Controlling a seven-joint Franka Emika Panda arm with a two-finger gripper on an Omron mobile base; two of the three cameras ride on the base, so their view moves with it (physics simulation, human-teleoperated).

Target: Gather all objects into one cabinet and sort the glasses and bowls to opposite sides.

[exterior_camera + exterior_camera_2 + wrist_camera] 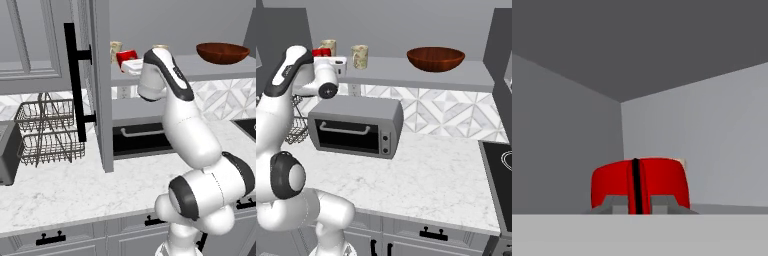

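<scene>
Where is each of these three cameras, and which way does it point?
Left base view: behind the arm, left; faces the cabinet door and shelf; arm rises lower right.
Right base view: behind, right; faces the toaster oven and bowl; arm lower left.
Hand view: on the hand, facing the red mug.
Both base views share shelf, bowl, mug.

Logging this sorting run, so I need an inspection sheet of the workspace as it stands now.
Surface: grey cabinet shelf, door open; marble counter below.
Job's things: bowl at the shelf's right end; two beige cups and the red mug at the left end, all upright.
Clutter: toaster oven and wire rack on the counter.
Grippers: gripper shut, right at the mug; whether it grips it I cannot tell.
Cables: nothing seen.
Surroundings: tiled backsplash, stovetop at right, drawers under the counter.
</scene>
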